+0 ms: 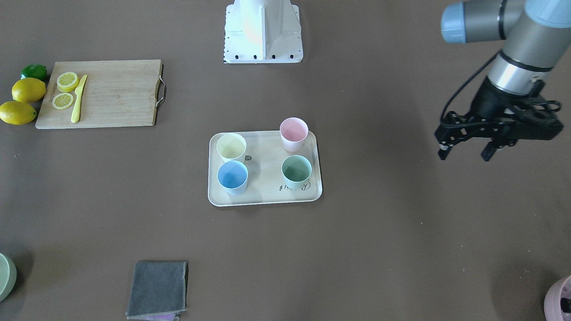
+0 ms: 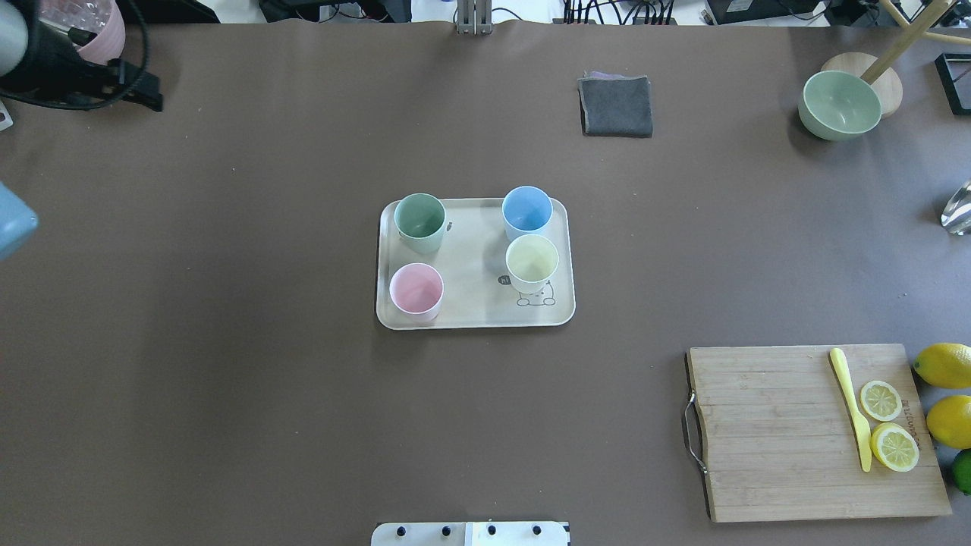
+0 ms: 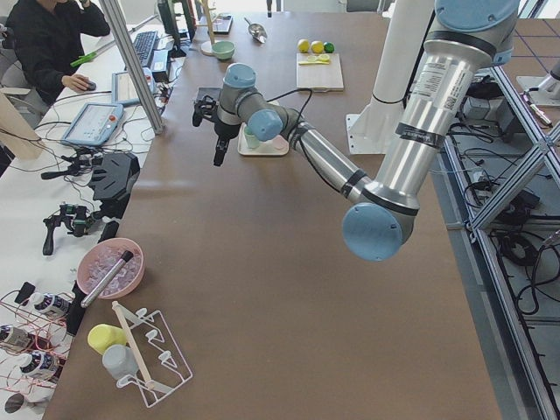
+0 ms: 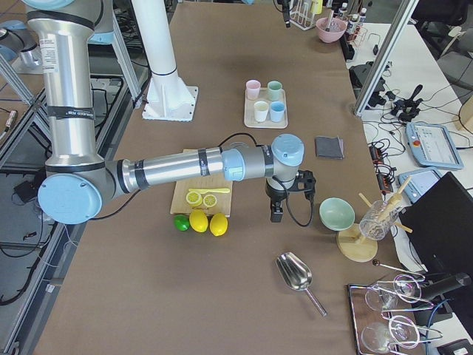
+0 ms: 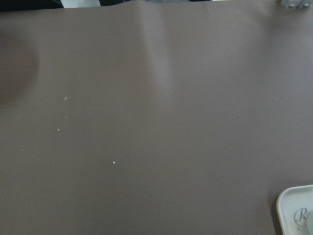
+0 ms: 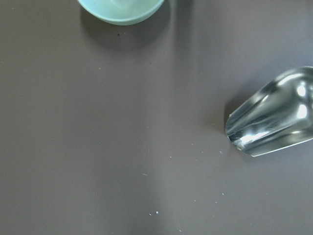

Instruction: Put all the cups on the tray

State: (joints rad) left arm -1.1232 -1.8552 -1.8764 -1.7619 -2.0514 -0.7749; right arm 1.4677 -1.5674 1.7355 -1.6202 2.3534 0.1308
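The cream tray (image 1: 266, 180) (image 2: 474, 262) lies at the table's middle. Four cups stand upright on it: a yellow cup (image 1: 231, 147) (image 2: 532, 262), a blue cup (image 1: 232, 177) (image 2: 527, 211), a pink cup (image 1: 294, 133) (image 2: 416, 291) and a green cup (image 1: 296, 171) (image 2: 419, 221). My left gripper (image 1: 465, 155) hovers open and empty, well off the tray on my left side. The left wrist view catches only a tray corner (image 5: 296, 213). My right gripper (image 4: 277, 211) shows only in the exterior right view, beside the cutting board; it is open and empty.
A wooden cutting board (image 2: 804, 432) carries lemon slices and a yellow knife, with lemons (image 2: 944, 364) and a lime beside it. A grey cloth (image 2: 616, 105), a green bowl (image 2: 840, 104), a metal scoop (image 6: 274, 115) and a mauve pot (image 1: 560, 301) stand around the table's edges.
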